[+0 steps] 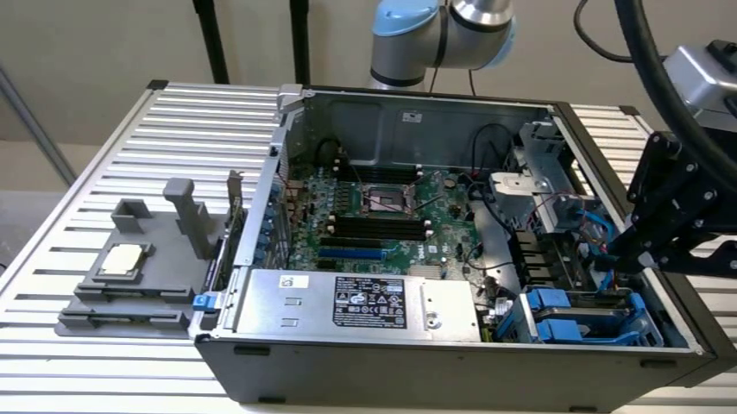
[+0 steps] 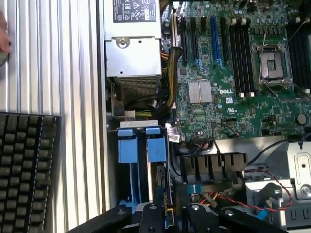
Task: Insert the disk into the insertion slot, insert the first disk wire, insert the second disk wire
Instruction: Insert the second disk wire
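The insertion slot [image 1: 647, 321] is the grey drive cage in the case's front corner on the exterior view's right. The disk's blue carrier [image 1: 551, 304] sits in it, and in the wrist view its two blue tabs [image 2: 141, 147] stand side by side at the bay's mouth [image 2: 112, 165], with the drive body mostly hidden. My black gripper [image 1: 619, 257] hangs just above the cage's rear end, close to a blue cable [image 1: 595, 226]. In the wrist view my gripper [image 2: 170, 216] is over the back of the bay, beside a bundle of red and black wires [image 2: 233, 196].
The open PC case [image 1: 461, 366] lies on a slatted metal table [image 1: 127, 155]. A silver power-supply box [image 1: 357, 302] and the green motherboard [image 1: 381, 216] fill its middle. A grey fixture [image 1: 138, 276] stands on the exterior view's left. A black keyboard [image 2: 24, 170] lies beside the case.
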Robot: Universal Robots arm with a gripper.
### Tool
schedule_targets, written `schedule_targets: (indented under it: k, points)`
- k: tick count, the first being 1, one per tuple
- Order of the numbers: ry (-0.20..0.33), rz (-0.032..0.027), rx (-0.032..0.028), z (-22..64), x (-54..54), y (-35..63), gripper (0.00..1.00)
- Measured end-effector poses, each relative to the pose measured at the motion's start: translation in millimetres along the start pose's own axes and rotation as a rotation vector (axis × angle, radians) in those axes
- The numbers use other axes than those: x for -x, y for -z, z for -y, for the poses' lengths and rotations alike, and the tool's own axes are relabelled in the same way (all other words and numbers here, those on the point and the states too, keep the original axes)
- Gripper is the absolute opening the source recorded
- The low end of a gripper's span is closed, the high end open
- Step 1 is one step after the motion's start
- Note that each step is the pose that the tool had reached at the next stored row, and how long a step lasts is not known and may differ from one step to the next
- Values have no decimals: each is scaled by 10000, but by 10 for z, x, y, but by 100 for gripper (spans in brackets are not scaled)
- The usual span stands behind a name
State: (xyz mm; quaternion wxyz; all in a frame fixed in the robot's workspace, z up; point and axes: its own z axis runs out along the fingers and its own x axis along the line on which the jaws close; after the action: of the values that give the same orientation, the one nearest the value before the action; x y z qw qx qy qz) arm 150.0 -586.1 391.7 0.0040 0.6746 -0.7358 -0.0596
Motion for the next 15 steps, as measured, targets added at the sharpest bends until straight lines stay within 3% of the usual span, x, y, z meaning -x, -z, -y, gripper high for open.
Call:
schedule_targets:
  k: [6,7,9,12,15]
  points:
    - [-4,-45,-4,-125,54,-18,27]
    - [-5,-53,-5,-135,69,-23,33]
    - [-7,-83,-7,-146,111,-38,33]
    - [-17,-194,-18,-150,182,-78,33]
    - [-35,-397,-36,-151,229,-110,33]
